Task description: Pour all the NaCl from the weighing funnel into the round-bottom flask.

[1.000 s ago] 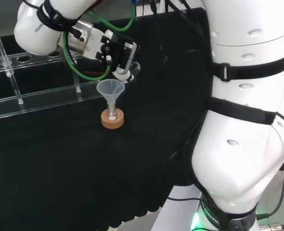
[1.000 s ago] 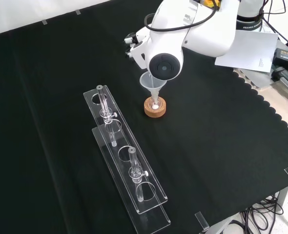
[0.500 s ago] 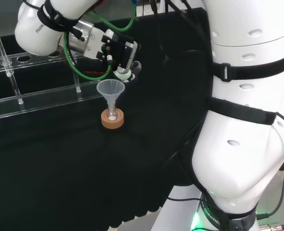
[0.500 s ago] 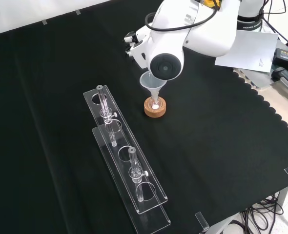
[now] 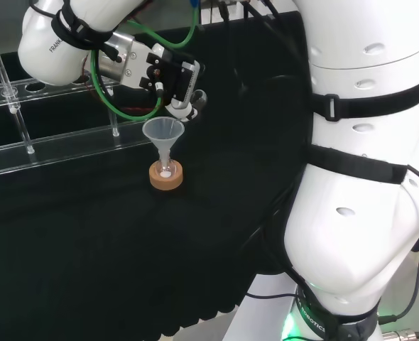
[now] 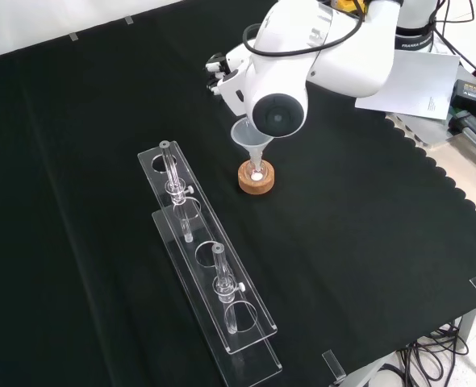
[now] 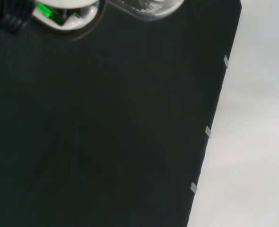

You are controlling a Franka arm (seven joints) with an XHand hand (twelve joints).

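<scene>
Fingers of the hand curl round a small clear weighing funnel tilted over the funnel just below them; a drift sideways could spill NaCl onto the counter.

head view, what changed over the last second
The hand and forearm barely moved in the head view, the hand staying above the funnel. Nothing was taken hold of or let go. The funnel, the cork stand and the clear racks stayed put.
</scene>
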